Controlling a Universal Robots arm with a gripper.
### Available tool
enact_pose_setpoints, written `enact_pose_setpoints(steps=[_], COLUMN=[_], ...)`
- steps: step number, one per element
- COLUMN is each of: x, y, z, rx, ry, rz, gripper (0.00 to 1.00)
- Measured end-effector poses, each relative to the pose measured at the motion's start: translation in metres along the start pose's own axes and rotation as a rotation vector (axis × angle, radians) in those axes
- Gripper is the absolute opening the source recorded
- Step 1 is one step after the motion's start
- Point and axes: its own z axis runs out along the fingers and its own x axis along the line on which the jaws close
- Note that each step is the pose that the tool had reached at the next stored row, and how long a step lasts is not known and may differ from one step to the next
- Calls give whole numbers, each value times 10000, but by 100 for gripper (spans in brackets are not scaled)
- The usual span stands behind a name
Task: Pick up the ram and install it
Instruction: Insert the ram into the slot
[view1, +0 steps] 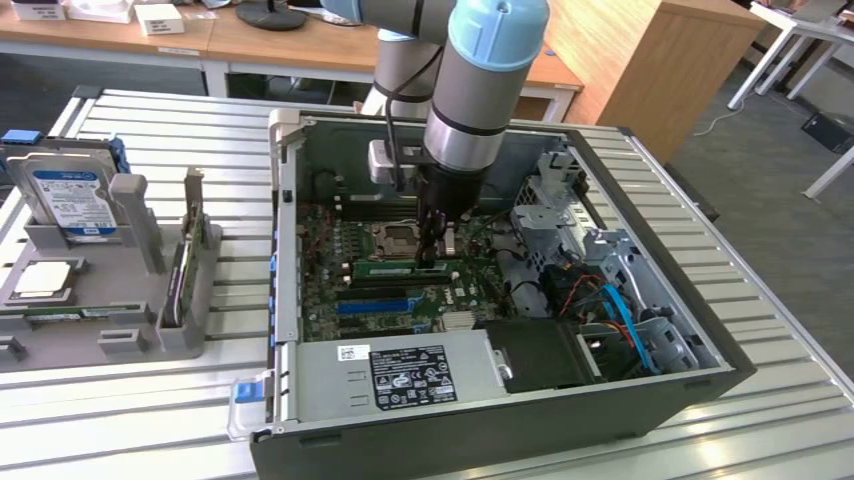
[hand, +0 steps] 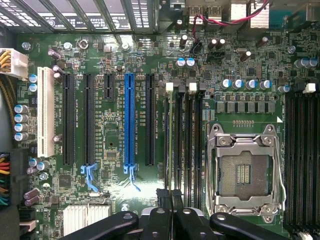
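Inside the open dark-grey metal computer case (view1: 534, 440), we see the long, thin green ram (view1: 398, 268) with its pale label standing in a black slot on the green motherboard (view1: 327, 255), just beside the silver processor socket (view1: 400, 237). The black gripper (view1: 431, 258) sits on one end of it, jaws drawn narrow. We judge that off-centre pressure could seat it crooked or strain the board.

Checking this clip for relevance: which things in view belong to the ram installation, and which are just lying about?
Part of the job:
- ram, on edge inside the open computer case
- gripper, shut, down at the ram's end

Lying about, at the exterior view's left:
- hard drive
- upright card
- grey holder carrying both
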Motion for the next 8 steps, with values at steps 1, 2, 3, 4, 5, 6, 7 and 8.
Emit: enact_pose_setpoints(steps=[1,2,3,4,5,6,7,8], x=[0,0,0,0,0,0,0,0], y=[0,-1,-1,-1,-1,-1,-1,-1], z=[0,0,0,2,3,3,3,3], rx=[0,0,0,0,1,0,0,0], ry=[-1,0,0,-1,-1,-1,0,0], rz=[0,-1,-2,-2,-2,-2,-2,-2], gripper=[12,12,12,12,12,12,12,12])
